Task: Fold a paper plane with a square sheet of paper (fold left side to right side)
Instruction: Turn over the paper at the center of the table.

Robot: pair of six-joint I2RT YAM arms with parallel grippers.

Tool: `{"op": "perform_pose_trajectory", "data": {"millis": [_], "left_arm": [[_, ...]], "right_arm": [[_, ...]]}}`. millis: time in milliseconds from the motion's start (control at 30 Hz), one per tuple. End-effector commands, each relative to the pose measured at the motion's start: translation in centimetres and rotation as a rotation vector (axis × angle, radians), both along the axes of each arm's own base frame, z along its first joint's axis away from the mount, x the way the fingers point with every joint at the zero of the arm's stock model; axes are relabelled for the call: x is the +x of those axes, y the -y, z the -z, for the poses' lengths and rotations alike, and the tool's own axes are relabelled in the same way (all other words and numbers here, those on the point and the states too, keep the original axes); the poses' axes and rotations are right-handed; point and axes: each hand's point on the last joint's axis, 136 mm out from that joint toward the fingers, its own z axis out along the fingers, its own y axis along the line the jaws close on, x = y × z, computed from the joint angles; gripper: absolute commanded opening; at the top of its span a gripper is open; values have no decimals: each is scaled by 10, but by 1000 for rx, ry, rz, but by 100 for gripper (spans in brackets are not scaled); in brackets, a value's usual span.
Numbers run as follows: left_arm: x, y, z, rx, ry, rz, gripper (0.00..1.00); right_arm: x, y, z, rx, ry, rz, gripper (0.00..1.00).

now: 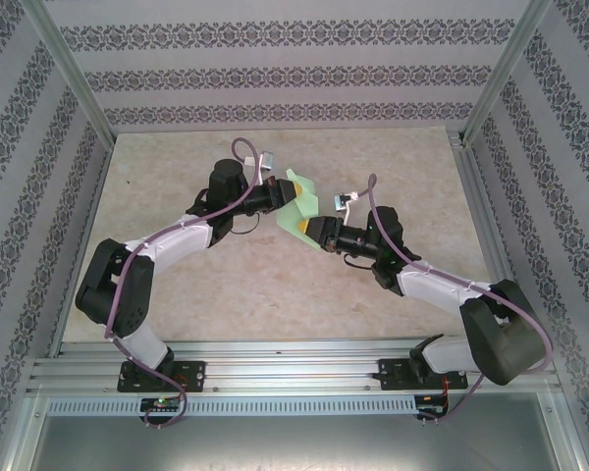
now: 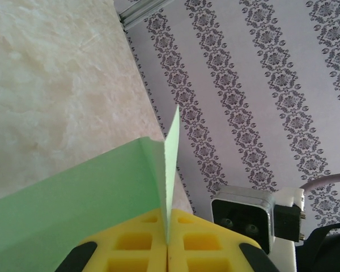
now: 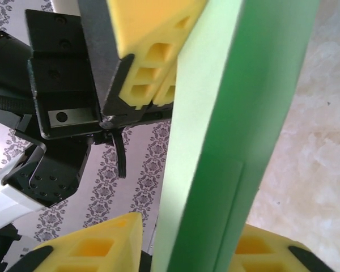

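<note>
The light green sheet of paper (image 1: 300, 202), partly folded with creases, hangs in the air above the middle of the table between both arms. My left gripper (image 1: 279, 195) comes in from the left and is shut on the sheet's edge; in the left wrist view its yellow pads (image 2: 136, 243) meet on the paper (image 2: 90, 192), which stands up as a thin flap. My right gripper (image 1: 307, 229) reaches in from the lower right. Its yellow pads (image 3: 96, 249) stand either side of the folded paper (image 3: 238, 113), with a narrow gap still showing beside the left pad.
The beige marbled table (image 1: 177, 177) lies below the paper. Patterned walls and aluminium frame posts (image 1: 71, 74) close it in on three sides, and a metal rail (image 1: 294, 378) runs along the near edge by the arm bases. The left gripper's pads (image 3: 153, 73) sit close above my right fingers.
</note>
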Motion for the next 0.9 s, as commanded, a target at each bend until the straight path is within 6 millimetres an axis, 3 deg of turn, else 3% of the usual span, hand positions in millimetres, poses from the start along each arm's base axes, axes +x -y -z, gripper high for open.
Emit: {"op": "perform_pose_trajectory", "data": {"millis": [0, 67, 233, 367, 433, 600, 733, 867], "left_arm": [[-4, 7, -1, -26, 14, 34, 9], [-5, 7, -1, -29, 17, 39, 11], [-6, 6, -13, -38, 44, 44, 26], [-4, -13, -29, -30, 82, 5, 39], [-4, -30, -38, -14, 103, -29, 44], [-9, -86, -49, 93, 156, -183, 66], [-21, -132, -49, 233, 187, -337, 75], [-33, -173, -40, 398, 195, -498, 80]], "right_arm": [[-1, 1, -5, -4, 27, -12, 27], [0, 2, -2, -11, 20, -8, 23], [1, 4, 10, -66, 0, 2, 12], [1, 9, 27, -158, -23, 15, 6], [0, 14, 37, -230, -28, 28, 4], [-2, 35, 58, -484, -7, 74, 0], [-3, 61, 73, -820, 39, 124, 0], [-1, 90, 73, -1182, 116, 186, 0]]}}
